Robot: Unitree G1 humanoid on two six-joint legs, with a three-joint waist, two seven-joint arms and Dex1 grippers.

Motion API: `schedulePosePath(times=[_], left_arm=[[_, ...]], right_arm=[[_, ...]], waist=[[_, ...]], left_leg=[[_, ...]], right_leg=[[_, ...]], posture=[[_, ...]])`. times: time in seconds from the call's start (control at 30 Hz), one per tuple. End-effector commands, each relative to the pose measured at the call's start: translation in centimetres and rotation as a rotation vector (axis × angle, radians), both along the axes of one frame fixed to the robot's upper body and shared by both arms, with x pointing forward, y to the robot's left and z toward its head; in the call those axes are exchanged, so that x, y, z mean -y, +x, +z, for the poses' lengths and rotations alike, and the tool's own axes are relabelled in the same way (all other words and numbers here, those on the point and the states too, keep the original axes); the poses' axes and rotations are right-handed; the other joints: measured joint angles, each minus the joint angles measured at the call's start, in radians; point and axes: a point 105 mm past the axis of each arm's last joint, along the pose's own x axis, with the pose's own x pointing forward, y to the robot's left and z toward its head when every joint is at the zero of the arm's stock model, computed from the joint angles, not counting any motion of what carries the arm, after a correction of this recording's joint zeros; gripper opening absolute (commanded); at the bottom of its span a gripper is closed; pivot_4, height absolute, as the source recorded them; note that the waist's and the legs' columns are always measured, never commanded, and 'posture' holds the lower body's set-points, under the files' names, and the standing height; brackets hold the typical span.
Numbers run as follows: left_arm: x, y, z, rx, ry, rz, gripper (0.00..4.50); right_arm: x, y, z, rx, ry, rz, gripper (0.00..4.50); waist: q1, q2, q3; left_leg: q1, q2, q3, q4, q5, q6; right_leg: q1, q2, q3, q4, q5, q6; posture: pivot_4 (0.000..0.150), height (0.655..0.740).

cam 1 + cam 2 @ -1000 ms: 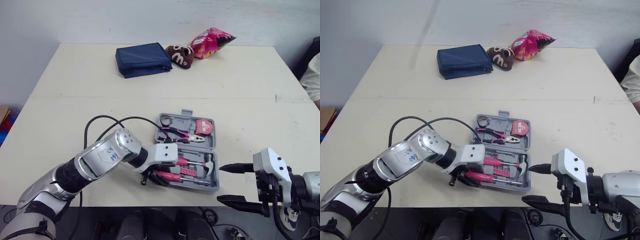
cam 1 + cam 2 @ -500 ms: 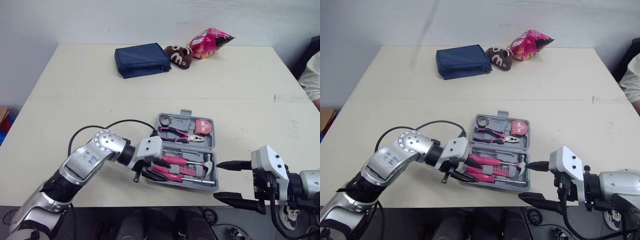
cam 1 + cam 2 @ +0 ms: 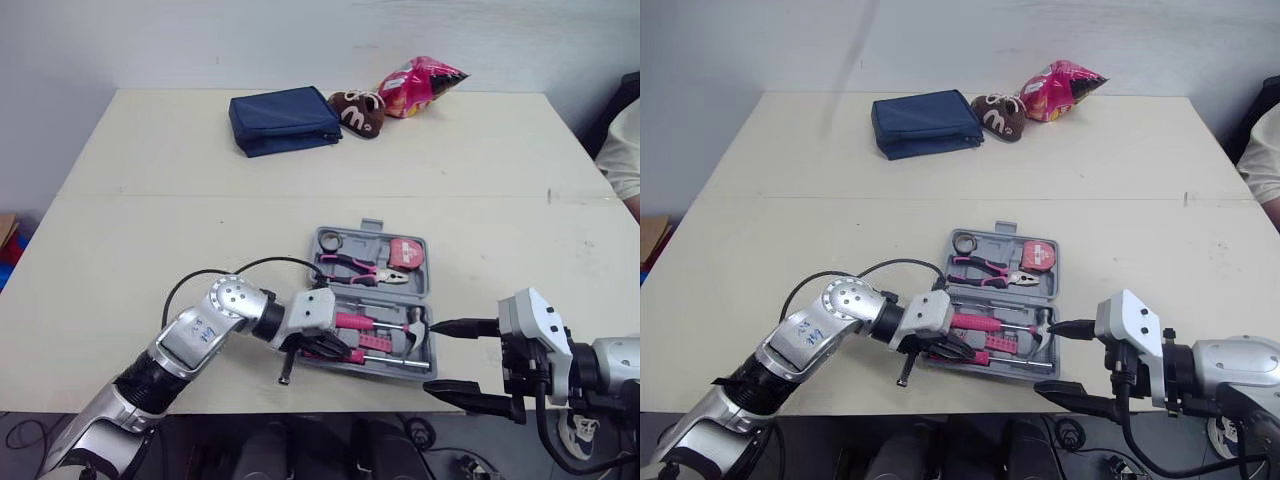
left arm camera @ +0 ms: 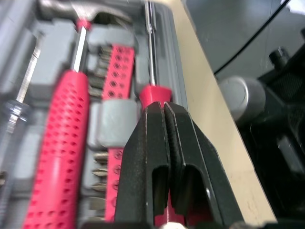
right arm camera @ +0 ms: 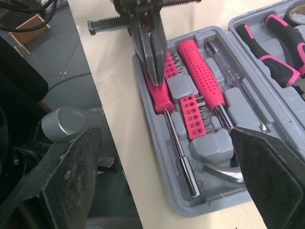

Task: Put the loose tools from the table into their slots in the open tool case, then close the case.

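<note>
The grey tool case [image 3: 418, 285] lies open near the table's front edge. Its far half holds pliers [image 3: 362, 268] and a red tape measure [image 3: 407, 254]. The near half holds a pink-handled hammer [image 5: 198, 62], a bit strip [image 5: 193, 114] and a pink screwdriver [image 5: 161, 95] in the front slot. My left gripper [image 4: 163, 107] is shut, its fingertips down on the screwdriver's handle [image 4: 153, 93] with nothing between them. Just right of the case, my right gripper [image 3: 431, 355] stands open and holds nothing.
At the table's far side lie a blue pouch [image 3: 285, 118], a brown plush toy [image 3: 360, 108] and a pink snack bag [image 3: 420, 82]. A person's sleeve [image 3: 622, 150] shows at the right edge. A black cable [image 3: 250, 270] loops over my left arm.
My left gripper's fingers have closed. That arm's elbow has dropped while the gripper stayed over the case's front row. The right gripper has barely moved.
</note>
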Motion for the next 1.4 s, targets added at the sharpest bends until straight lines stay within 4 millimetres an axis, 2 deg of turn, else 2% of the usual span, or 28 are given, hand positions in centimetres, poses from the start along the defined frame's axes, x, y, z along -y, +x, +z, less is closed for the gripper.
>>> schedulePosePath(times=[0.03,0.13,0.23,0.33,0.37,0.47,0.57,0.67,0.8,0.9,1.0,1.07,1.1,1.17,1.2,1.27,1.3,1.37,1.4], left_arm=[[-0.5,-0.2,-2.2,0.021,0.135,-0.021,0.04],[-1.3,0.7,-4.1,0.059,0.266,0.026,0.04],[-1.6,0.0,-4.4,0.04,0.299,-0.009,0.04],[-1.6,0.2,-4.4,0.049,0.298,0.0,0.04],[-1.4,0.4,-4.2,0.048,0.281,0.011,0.04],[-1.0,-0.1,-2.9,0.002,0.199,0.013,0.04],[-0.8,-1.0,0.2,-0.065,0.028,0.022,0.04],[-2.7,-1.1,3.4,-0.152,-0.114,0.119,0.85],[-7.3,-1.0,5.7,-0.169,-0.178,0.266,2.66],[-10.6,0.6,6.6,-0.139,-0.203,0.428,2.66],[-12.7,1.9,6.5,-0.09,-0.183,0.517,2.66],[-14.8,3.4,6.4,-0.052,-0.152,0.611,3.17],[-15.2,3.8,6.3,-0.044,-0.147,0.631,3.5],[-15.4,6.1,6.0,-0.003,-0.141,0.705,4.4],[-15.3,6.9,5.9,0.009,-0.138,0.723,4.46],[-14.0,7.1,5.8,0.013,-0.147,0.658,4.46],[-13.5,7.7,5.0,0.028,-0.126,0.659,4.46],[-12.8,8.9,3.6,0.071,-0.095,0.652,3.86],[-12.5,9.2,3.0,0.077,-0.077,0.646,3.51]], right_arm=[[-0.2,-0.1,0.3,0.016,0.009,0.011,4.5],[-0.3,-0.1,0.3,0.014,0.01,0.01,4.5],[-0.4,-0.3,0.3,0.011,0.013,0.011,4.5],[-0.4,-0.3,0.3,0.01,0.014,0.011,4.5],[-0.4,-0.4,0.3,0.01,0.014,0.011,4.5],[-0.4,-0.3,0.3,0.015,0.015,0.004,4.5],[0.0,0.0,0.5,0.029,0.022,-0.026,4.5],[1.2,0.4,1.0,0.042,0.036,-0.099,4.5],[3.8,0.5,1.5,0.041,0.038,-0.217,4.5],[5.7,1.0,1.7,0.072,0.029,-0.304,4.5],[7.0,1.6,1.6,0.08,0.036,-0.362,4.5],[8.0,2.7,1.4,0.103,0.029,-0.419,4.5],[8.3,3.0,1.4,0.11,0.027,-0.431,4.5],[8.7,4.7,0.6,0.113,-0.014,-0.456,4.5],[8.8,5.3,0.3,0.114,-0.028,-0.462,4.5],[7.8,5.8,0.3,0.114,-0.014,-0.396,4.5],[7.9,6.6,-0.3,0.131,-0.064,-0.391,4.5],[8.4,7.9,-1.5,0.135,-0.146,-0.399,4.5],[8.6,8.4,-2.0,0.134,-0.172,-0.406,4.24]], waist=[[0.0,0.0,0.0],[0.002,0.0,-0.003],[0.0,0.0,-0.011],[-0.001,0.001,-0.013],[-0.002,0.001,-0.013],[-0.002,0.002,-0.014],[-0.005,0.002,-0.014],[-0.004,0.001,-0.011],[-0.002,0.002,-0.01],[0.0,0.002,-0.01],[0.0,0.001,-0.01],[-0.001,0.002,-0.01],[-0.001,0.002,-0.01],[-0.002,0.001,-0.009],[-0.002,0.001,-0.009],[-0.002,0.002,-0.009],[-0.002,0.002,-0.009],[-0.002,0.002,-0.009],[-0.002,0.002,-0.009]], left_leg=[[0.0,0.0,0.0,0.0,0.0,0.0],[0.002,0.0,0.0,0.0,0.0,0.0],[0.004,0.0,0.0,0.0,0.0,0.001],[0.006,0.0,0.0,0.0,0.0,0.001],[0.006,0.001,-0.001,0.0,-0.001,0.001],[0.006,0.0,-0.001,0.0,0.0,0.001],[0.006,0.0,-0.001,0.0,0.0,0.001],[0.003,0.0,-0.001,0.0,0.0,0.0],[0.002,-0.001,-0.002,0.0,0.001,0.0],[0.002,-0.001,-0.002,0.0,0.001,0.001],[0.002,-0.002,-0.002,0.0,0.0,0.002],[0.002,-0.002,-0.001,-0.001,0.0,0.001],[0.002,-0.002,-0.001,-0.001,0.0,0.001],[0.002,-0.002,0.0,-0.002,0.001,0.001],[0.002,-0.002,0.0,-0.002,0.001,0.001],[0.002,-0.003,0.0,-0.002,0.001,0.001],[0.001,-0.003,0.001,-0.002,0.001,0.001],[0.002,-0.003,0.002,-0.003,0.001,0.001],[0.001,-0.003,0.003,-0.003,0.001,0.001]], right_leg=[[0.0,0.0,0.0,0.0,0.0,0.0],[0.002,0.0,0.0,-0.001,0.0,0.0],[0.004,-0.001,0.0,-0.002,0.0,0.0],[0.005,-0.002,0.0,-0.002,0.0,0.0],[0.005,-0.007,0.0,-0.002,0.0,0.0],[0.005,-0.009,-0.001,-0.001,0.0,-0.001],[0.005,-0.009,-0.001,-0.001,0.0,-0.001],[0.001,-0.009,-0.001,0.0,0.0,-0.001],[0.001,-0.011,-0.003,0.0,0.0,-0.001],[0.002,-0.011,-0.003,-0.001,0.0,-0.001],[0.002,-0.012,-0.003,-0.001,0.0,-0.001],[0.002,-0.012,-0.003,-0.001,0.0,-0.001],[0.001,-0.012,-0.003,-0.001,0.0,-0.001],[0.001,-0.012,-0.003,-0.001,0.0,-0.001],[0.001,-0.011,-0.003,0.0,0.0,-0.001],[0.0,-0.012,-0.003,0.0,0.0,0.0],[0.0,-0.011,-0.003,0.0,0.0,0.0],[0.0,-0.01,-0.003,0.002,0.0,0.0],[-0.001,-0.008,-0.004,0.002,0.0,0.0]], posture=[[0.15,0.74],[0.15,0.74],[0.15,0.74],[0.15,0.74],[0.15,0.74],[0.15,0.74],[0.15,0.74],[0.15,0.74],[0.15,0.74],[0.15,0.74],[0.15,0.74],[0.15,0.74],[0.15,0.74],[0.15,0.74],[0.15,0.74],[0.15,0.74],[0.15,0.74],[0.15,0.74],[0.15,0.74]])
